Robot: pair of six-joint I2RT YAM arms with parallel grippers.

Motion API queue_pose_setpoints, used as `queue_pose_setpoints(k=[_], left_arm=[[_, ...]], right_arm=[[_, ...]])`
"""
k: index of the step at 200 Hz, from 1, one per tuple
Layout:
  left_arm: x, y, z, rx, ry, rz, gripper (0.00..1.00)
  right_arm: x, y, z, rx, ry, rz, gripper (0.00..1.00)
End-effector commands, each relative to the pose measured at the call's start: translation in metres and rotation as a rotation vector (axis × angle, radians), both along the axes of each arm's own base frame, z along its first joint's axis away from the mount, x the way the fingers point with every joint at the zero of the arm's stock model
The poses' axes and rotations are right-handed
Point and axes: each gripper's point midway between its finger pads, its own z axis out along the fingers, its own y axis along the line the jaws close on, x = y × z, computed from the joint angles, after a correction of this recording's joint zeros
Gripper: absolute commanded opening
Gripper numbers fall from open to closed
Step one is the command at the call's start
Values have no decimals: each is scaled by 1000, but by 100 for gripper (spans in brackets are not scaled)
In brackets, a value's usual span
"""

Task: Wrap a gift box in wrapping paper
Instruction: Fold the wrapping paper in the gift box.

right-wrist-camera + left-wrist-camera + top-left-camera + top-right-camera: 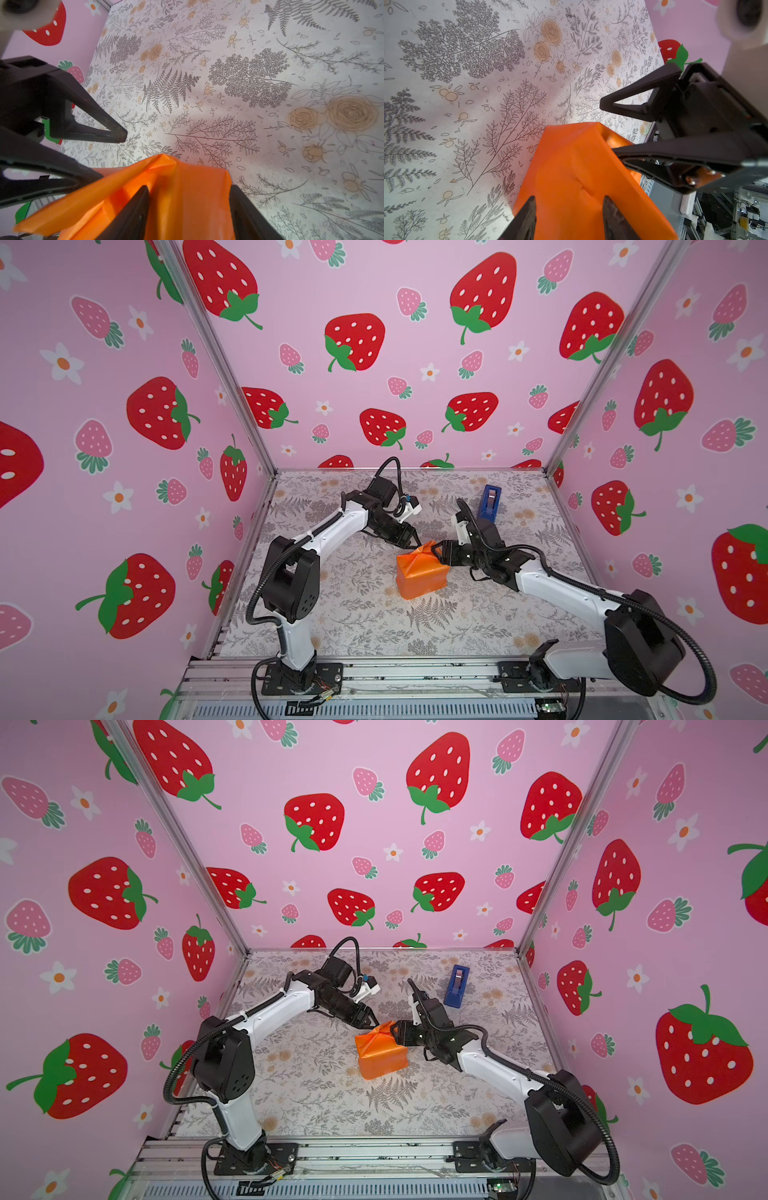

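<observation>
The wrapping paper is folded, glossy orange side out, into a boxy parcel in the middle of the table. The gift box is hidden inside it. At the parcel's far upper left edge my left gripper is open. Its wrist view shows the fingers spread over the orange paper, holding nothing. My right gripper is open at the far upper right corner. Its fingers straddle a raised pointed fold of paper; one finger lies on the paper, the other is clear of it.
A blue tape dispenser stands at the back right of the floral table cover. Pink strawberry-print walls close in three sides. An aluminium rail with both arm bases runs along the front edge.
</observation>
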Motion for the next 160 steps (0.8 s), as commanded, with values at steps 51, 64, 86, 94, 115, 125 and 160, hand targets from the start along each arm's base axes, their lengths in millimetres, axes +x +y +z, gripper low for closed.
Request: queue_pose_setpoints(k=[51, 64, 86, 94, 115, 125, 160], left_arm=[[-14, 0, -6, 25, 24, -39, 54], [-14, 0, -6, 28, 23, -40, 53], [-14, 0, -6, 31, 23, -42, 53], [-14, 1, -7, 34, 25, -41, 53], [-13, 0, -7, 33, 24, -42, 54], [-13, 0, -7, 34, 24, -42, 54], [-14, 1, -5, 32, 21, -44, 54]], right_arm=[[-33, -25, 20, -10, 122, -26, 72], [-44, -23, 24, 21, 143, 10, 72], [-61, -20, 29, 37, 200, 72, 69], [-68, -20, 29, 42, 233, 95, 69], [-89, -15, 24, 91, 328, 147, 69], [-95, -12, 23, 140, 357, 148, 68], [-95, 7, 34, 375, 388, 139, 69]])
